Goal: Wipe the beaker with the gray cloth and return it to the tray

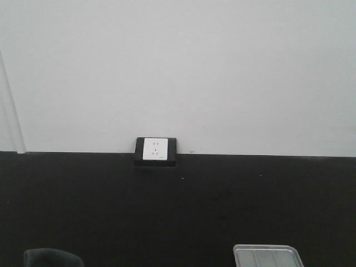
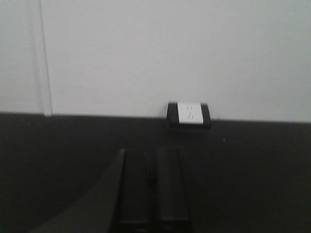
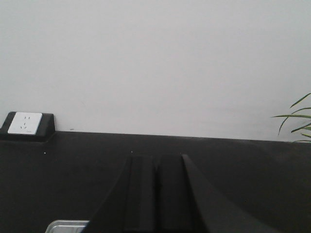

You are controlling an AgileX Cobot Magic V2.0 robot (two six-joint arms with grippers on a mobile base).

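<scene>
A metal tray [image 1: 268, 255] shows at the bottom right of the front view; only its far end is in frame. A corner of it also shows in the right wrist view [image 3: 68, 226]. The beaker is out of view; the top edge of the gray cloth shows at the bottom left of the front view. My left gripper [image 2: 153, 154] is shut and empty, its black fingers side by side above the black table. My right gripper [image 3: 155, 159] is shut and empty, to the right of the tray's corner.
A white socket in a black box [image 1: 156, 151] stands at the back of the black table [image 1: 222, 200] against the white wall. The gray cloth sits at the bottom left. Green plant leaves [image 3: 297, 119] show at the far right.
</scene>
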